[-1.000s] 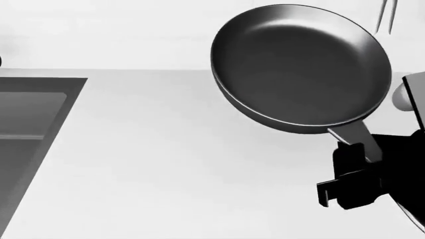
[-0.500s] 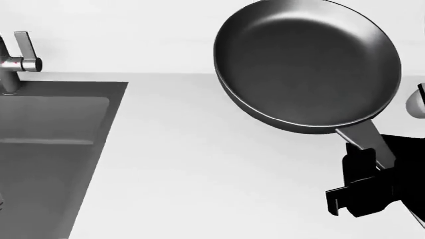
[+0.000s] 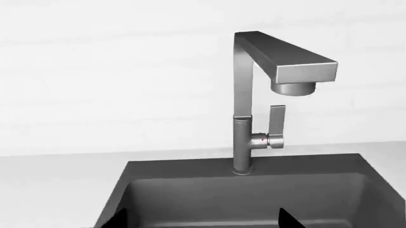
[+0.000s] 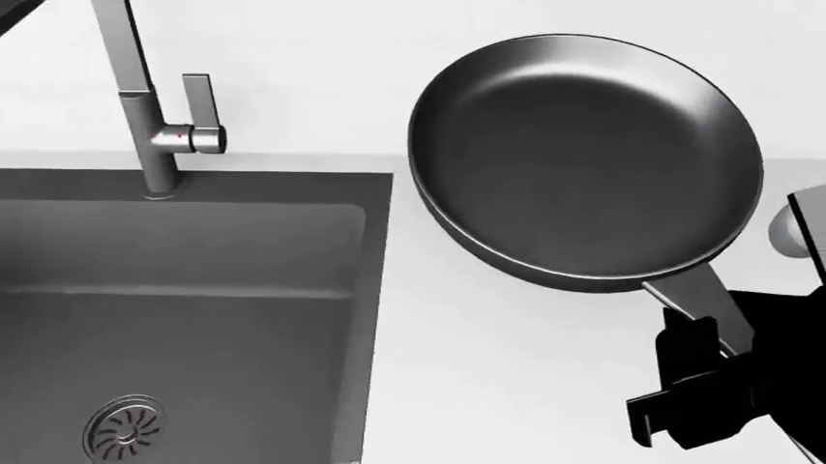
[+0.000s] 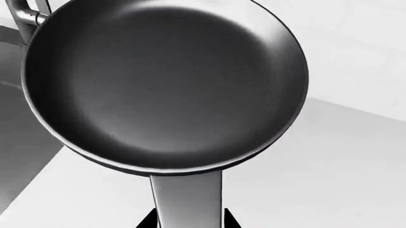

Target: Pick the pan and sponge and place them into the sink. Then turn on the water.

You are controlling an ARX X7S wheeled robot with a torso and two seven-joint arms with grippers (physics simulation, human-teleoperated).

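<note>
The dark grey pan [image 4: 587,155] hangs in the air over the white counter, right of the sink [image 4: 193,309]. My right gripper [image 4: 703,362] is shut on the pan's handle [image 5: 187,199], whose base fills the gap between the two fingertips in the right wrist view. The pan [image 5: 165,80] is empty. The sink basin is dark grey with a round metal drain [image 4: 126,428]. The square faucet [image 3: 254,95] with its side lever [image 3: 276,124] stands behind the basin; no water runs from the spout. My left gripper [image 3: 201,219] is open above the sink, only its fingertips showing. The sponge is out of view.
White counter [image 4: 516,377] lies between the sink's right rim and my right arm. A white wall backs the counter. A pale rounded part of my right arm shows at the right edge.
The head view has swung left: the sink, drain and faucet have come further into view. The pan, still held, sits a little lower in view and closer to the sink's right rim.
</note>
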